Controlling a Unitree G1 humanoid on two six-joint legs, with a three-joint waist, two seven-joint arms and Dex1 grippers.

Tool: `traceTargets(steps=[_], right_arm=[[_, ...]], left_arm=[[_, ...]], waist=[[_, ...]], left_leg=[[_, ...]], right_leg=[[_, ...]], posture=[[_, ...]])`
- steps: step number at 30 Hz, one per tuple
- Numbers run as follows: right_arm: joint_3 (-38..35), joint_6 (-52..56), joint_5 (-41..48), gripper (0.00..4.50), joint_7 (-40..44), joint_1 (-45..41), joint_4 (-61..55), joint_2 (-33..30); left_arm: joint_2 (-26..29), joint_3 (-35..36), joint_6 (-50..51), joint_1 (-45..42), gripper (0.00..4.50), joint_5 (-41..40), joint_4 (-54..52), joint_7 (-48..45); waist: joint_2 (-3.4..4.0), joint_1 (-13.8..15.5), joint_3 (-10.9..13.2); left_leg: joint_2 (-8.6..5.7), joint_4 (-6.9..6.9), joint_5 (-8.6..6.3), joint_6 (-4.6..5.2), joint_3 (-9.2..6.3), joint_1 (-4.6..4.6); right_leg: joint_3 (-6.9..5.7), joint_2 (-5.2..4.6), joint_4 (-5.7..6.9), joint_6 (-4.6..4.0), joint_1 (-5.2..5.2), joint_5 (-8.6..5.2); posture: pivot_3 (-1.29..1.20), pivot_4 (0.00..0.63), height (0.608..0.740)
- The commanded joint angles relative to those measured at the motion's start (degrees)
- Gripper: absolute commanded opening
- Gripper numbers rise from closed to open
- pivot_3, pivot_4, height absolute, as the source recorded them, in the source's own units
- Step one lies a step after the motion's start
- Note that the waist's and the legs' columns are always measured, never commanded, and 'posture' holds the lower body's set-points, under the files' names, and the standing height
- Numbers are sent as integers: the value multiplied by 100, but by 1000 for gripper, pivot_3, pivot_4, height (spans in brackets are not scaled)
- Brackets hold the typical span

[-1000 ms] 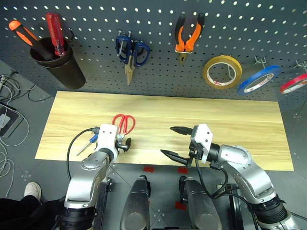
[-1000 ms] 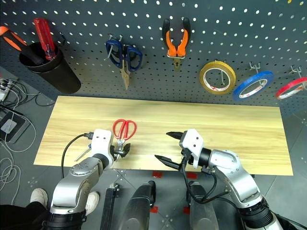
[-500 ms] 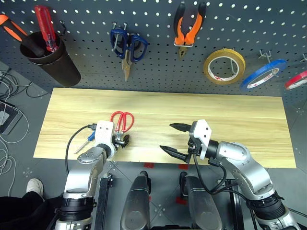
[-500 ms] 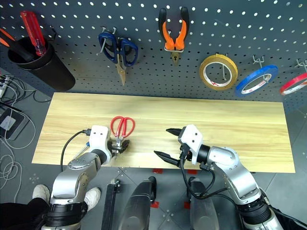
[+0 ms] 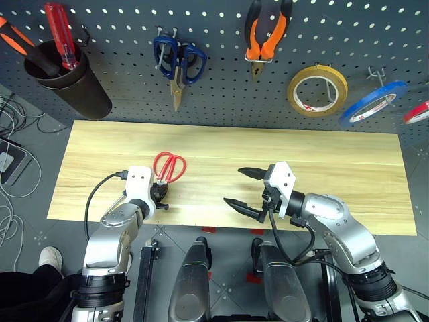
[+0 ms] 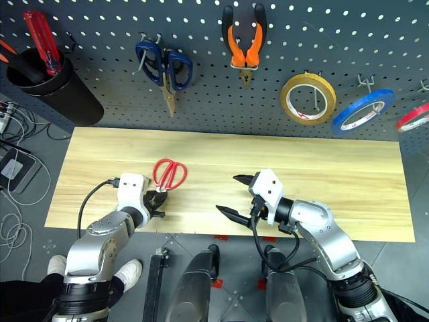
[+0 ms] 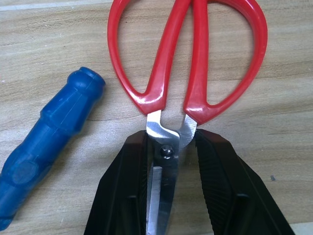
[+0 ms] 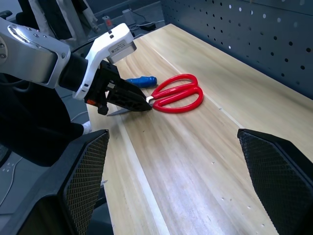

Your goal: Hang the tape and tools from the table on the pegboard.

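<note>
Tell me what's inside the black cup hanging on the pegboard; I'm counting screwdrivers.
The black cup on the pegboard holds a red-handled screwdriver and an orange-and-black-handled one. Their shafts are hidden inside.

I'm looking at a workshop-style test bench. A dark grey pegboard stands behind a light wooden desk, with blue-handled scissors, pliers and tape rolls hung on its hooks. A black cup holds screwdrivers. Loose cables trail over the grey floor beside the desk.
</note>
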Motion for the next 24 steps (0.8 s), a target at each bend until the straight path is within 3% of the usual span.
traceTargets(steps=[1,14,24], right_arm=[[-65,-33,54,4500,7,23,-91,25],[-103,-301,-56,4500,24,-148,244,43],[-324,-644,-257,4500,-133,-418,640,117]], left_arm=[[-29,-74,131,155,1135,-70,137,-84],[-163,-197,377,13,1135,-234,-111,-112],[-273,-537,238,135,1135,-191,-659,-78]], waist=[[0,0,0],[0,4,-1],[-25,12,-66]], left_leg=[[0,-1,0,-1,1,0],[5,-6,8,-16,-1,-4],[7,-5,20,-41,-2,-38]], right_leg=[[1,0,0,0,-1,0],[-1,-5,-3,5,-4,-1],[-20,-40,-9,12,-33,1]], posture=[[113,586,740],[119,527,740],[134,402,740]])
